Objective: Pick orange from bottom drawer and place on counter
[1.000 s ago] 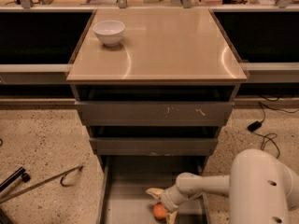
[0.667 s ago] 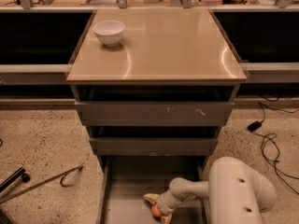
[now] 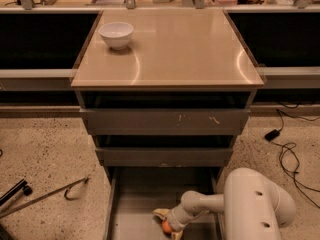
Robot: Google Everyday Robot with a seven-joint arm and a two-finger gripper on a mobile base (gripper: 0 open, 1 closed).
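Note:
The orange (image 3: 166,227) lies low in the open bottom drawer (image 3: 135,204), near the front of its grey floor. My gripper (image 3: 168,224) reaches in from the right on the white arm (image 3: 250,204) and is closing around the orange, with one finger behind it and one in front. Only part of the orange shows between them. The counter (image 3: 190,49) is the tan top of the cabinet, above the two shut upper drawers (image 3: 165,121).
A white bowl (image 3: 116,35) stands on the counter's back left corner. Dark shelving (image 3: 40,39) flanks the cabinet on both sides. A metal hook tool (image 3: 45,196) lies on the floor at left, and black cables (image 3: 290,154) at right.
The arm has moved down in the drawer and the gripper has come to sit around the orange, which has shifted slightly left with it.

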